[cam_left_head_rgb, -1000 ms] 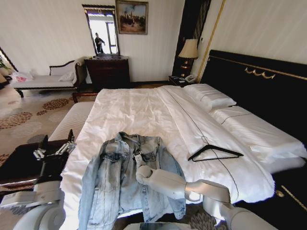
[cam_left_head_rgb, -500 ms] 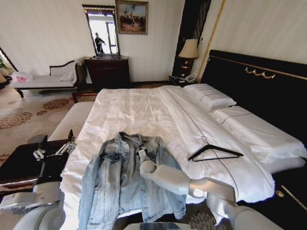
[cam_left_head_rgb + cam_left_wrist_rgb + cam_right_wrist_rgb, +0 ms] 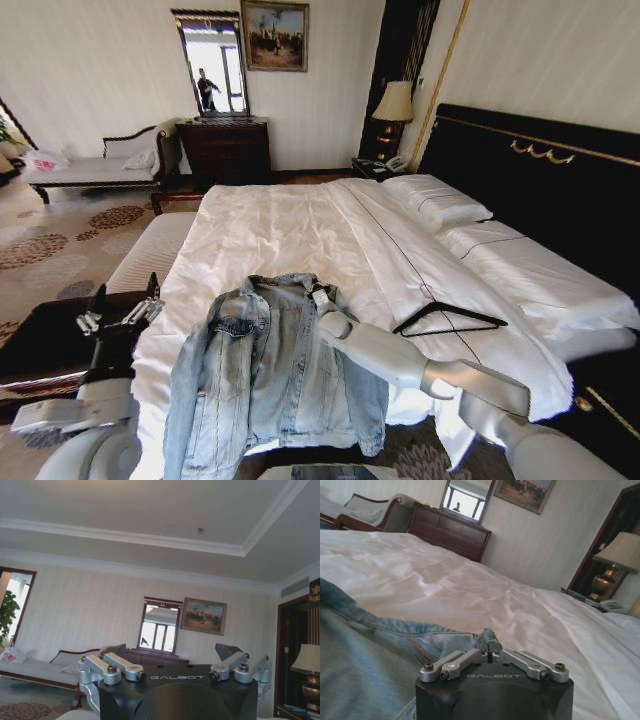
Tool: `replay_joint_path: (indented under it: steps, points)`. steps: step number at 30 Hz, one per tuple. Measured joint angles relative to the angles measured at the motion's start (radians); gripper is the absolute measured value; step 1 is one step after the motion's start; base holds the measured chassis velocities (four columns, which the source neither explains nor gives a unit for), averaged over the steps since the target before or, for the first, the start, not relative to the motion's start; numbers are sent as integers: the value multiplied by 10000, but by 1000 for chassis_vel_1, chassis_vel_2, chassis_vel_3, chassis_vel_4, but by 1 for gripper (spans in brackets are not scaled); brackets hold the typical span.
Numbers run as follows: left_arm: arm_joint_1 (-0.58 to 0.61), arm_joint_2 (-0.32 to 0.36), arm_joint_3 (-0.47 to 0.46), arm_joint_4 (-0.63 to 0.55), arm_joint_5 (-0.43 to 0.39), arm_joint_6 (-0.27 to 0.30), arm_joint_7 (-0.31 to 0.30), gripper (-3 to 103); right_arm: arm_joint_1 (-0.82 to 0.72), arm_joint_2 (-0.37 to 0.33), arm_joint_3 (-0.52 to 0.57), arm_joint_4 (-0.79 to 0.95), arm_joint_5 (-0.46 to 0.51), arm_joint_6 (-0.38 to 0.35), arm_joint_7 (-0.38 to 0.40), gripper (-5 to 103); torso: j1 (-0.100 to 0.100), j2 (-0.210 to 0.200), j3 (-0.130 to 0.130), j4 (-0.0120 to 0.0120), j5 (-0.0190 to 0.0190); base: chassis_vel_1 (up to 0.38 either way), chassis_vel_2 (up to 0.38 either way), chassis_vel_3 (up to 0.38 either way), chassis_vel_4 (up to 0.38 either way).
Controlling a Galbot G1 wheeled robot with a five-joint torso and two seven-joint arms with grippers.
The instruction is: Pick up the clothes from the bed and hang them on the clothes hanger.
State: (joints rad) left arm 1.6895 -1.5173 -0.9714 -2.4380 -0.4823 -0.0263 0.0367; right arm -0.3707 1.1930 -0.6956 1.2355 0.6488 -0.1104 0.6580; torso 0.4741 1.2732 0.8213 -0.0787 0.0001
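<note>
On the bed [image 3: 300, 225], right jaws [image 3: 490, 641] pinch the denim jacket's [image 3: 265, 375] collar.

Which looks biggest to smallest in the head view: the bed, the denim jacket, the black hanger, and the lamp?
1. bed
2. denim jacket
3. black hanger
4. lamp, though it stands farther back, so its apparent size is unsure.

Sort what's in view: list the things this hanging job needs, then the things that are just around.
Job things:
light-blue denim jacket
white-sheeted bed
thin black triangular hanger
right gripper, shut on the jacket's edge

Just around:
left gripper, raised beside the bed
white pillows
table lamp
dark wooden dresser
</note>
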Motion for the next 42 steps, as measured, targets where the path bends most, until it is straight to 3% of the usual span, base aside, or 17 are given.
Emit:
replay_joint_path:
  steps: [15,20,23,27,29,32,39,42]
  points:
    - [174,141,12,370,-132,-64,-49,100,-306,353,454,-1426,-1325,316,-377,-3,1,0,0,1,-2,0,0,0,0]
    - [195,135,101,442,-179,-22,-101,100,-449,398,645,-1593,-1673,311,-244,17,0,0,0,0,-2,0,0,0,0]
    - [224,126,132,467,-168,-17,-105,100,-589,341,786,-1583,-1717,244,-100,22,0,0,0,0,-1,0,0,0,0]
    - [263,110,141,556,-107,-16,-111,100,-864,35,1022,-1286,-1720,114,107,44,0,1,-1,0,-2,0,0,0,0]
    - [265,105,145,573,-84,-16,-111,100,-907,-19,1067,-1222,-1721,103,137,44,0,1,0,-1,-1,0,0,0,0]
    - [263,72,174,664,-5,-31,-113,100,-1108,-281,1351,-813,-1712,134,248,61,0,2,0,0,-1,0,0,0,0]
    - [144,89,330,947,0,122,-141,100,-1467,-714,2044,297,-1684,1193,74,82,0,2,0,0,-1,0,0,0,0]
    - [38,89,420,1014,53,239,-163,100,-1546,-972,2206,499,-1719,1508,-300,97,0,1,-1,-2,-4,0,0,0,0]
